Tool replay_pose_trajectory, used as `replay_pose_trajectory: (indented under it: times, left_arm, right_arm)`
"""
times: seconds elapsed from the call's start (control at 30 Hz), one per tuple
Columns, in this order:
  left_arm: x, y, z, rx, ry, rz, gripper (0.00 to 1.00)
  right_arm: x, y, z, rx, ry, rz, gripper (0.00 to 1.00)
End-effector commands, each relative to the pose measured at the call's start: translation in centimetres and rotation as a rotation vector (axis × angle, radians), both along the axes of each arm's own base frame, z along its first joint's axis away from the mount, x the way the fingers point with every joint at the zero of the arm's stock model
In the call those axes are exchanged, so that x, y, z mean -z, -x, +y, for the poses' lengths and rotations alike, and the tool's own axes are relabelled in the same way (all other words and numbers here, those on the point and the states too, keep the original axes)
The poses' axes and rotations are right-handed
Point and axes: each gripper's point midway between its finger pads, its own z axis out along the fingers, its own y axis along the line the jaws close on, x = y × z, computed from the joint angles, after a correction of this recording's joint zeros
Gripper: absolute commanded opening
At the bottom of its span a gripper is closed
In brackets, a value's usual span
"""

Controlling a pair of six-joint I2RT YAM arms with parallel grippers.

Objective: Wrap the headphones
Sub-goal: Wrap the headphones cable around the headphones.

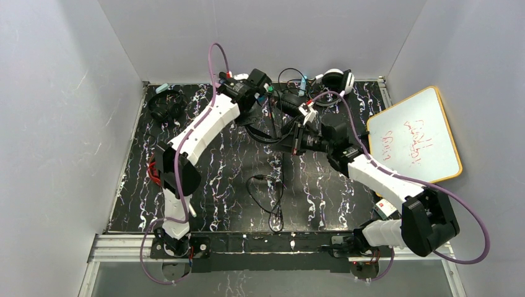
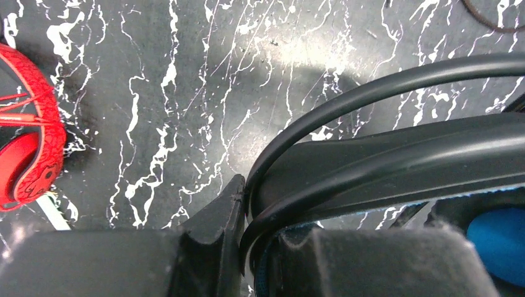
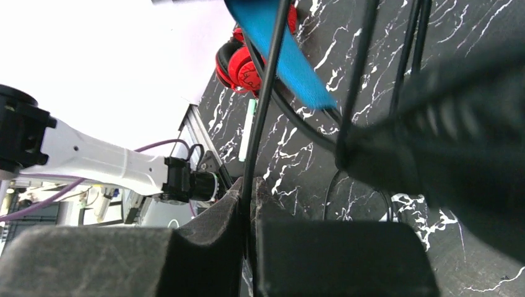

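Both arms stretch far forward and lean toward each other. The left end effector [image 2: 243,204] squeezes tight on the headphones' headband, the right end effector [image 3: 247,198] on black cable [image 3: 262,105].

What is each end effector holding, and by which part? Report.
Left end effector: the black-and-blue headphones, clamped at the headband. Right end effector: a thin black cable, pinched mid-length.

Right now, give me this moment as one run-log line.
left claw: shut on black-and-blue headphones | right claw: shut on cable | red headphones: lying apart, untouched

The untouched headphones [image 2: 34,151] are red, the held ones black and blue, the tabletop [image 2: 186,80] black with white veining.
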Motion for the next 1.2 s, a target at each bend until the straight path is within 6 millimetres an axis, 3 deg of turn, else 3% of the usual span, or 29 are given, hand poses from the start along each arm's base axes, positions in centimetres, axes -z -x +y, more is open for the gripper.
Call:
replay_pose_trajectory:
  times: [0.0, 0.27, 0.6, 0.97, 1.17]
  left_arm:
    - [-2.1, -2.2, 0.9, -0.105, 0.147, -0.02, 0.0]
    - [-3.5, -3.1, 1.7, -0.15, 0.283, -0.11, 0.0]
    - [-4.7, -3.8, 2.3, -0.235, 0.386, -0.15, 0.0]
    - [-8.1, -2.0, 3.1, -0.189, 0.401, -0.17, 0.0]
    - [-8.1, -0.4, 4.6, -0.167, 0.317, -0.124, 0.0]
  right_arm:
    - [1.1, 2.4, 0.4, -0.055, -0.01, -0.043, 0.13]
    - [4.2, 3.5, 0.0, -0.038, 0.024, -0.099, 0.15]
    - [9.6, 5.1, -0.8, -0.046, 0.055, -0.134, 0.16]
    - [12.0, 4.2, 0.9, -0.107, 0.044, -0.123, 0.18]
    - [11.8, 3.3, 2.0, -0.127, 0.018, -0.135, 0.19]
